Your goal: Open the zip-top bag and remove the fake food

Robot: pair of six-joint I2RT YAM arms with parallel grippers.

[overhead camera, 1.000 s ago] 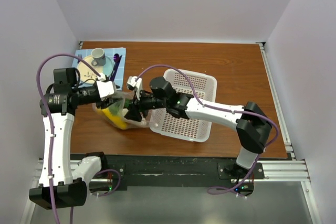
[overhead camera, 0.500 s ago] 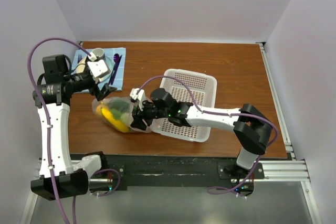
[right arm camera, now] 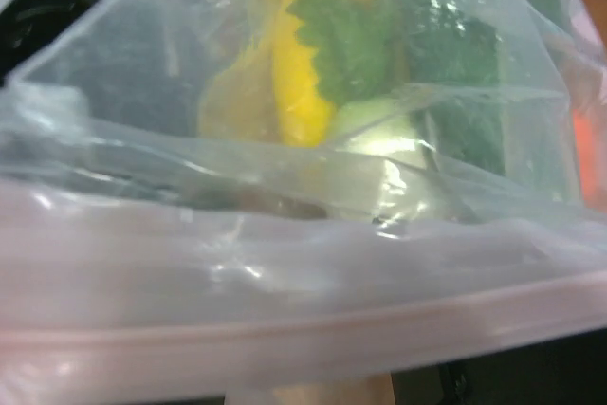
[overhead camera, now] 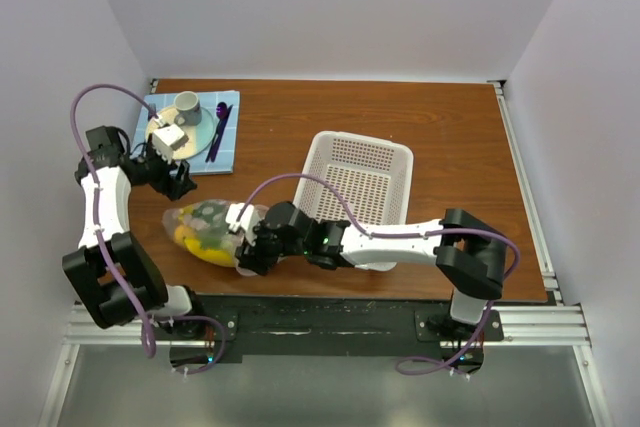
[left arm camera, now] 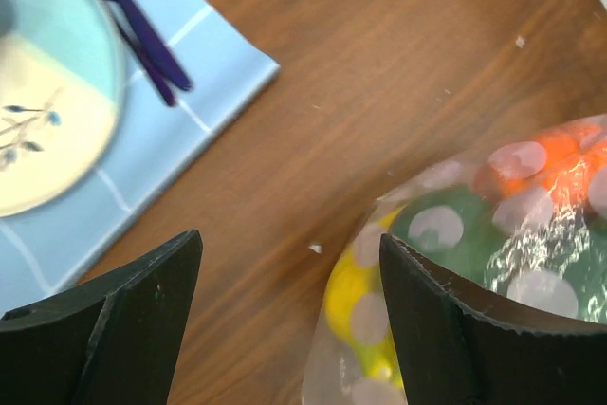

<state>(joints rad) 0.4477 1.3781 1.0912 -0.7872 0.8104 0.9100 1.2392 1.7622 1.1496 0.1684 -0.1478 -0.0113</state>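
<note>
Two grippers sat at the near-left part of the table. The left gripper hovered with its jaws wide and empty, just beyond the far-left end of the zip-top bag. The bag lay on the wood with the fake food inside. The right gripper sat against the bag's right end. Whether its jaws pinched the plastic could not be told.

High overhead, wrist close-ups share zip-top bag
</note>
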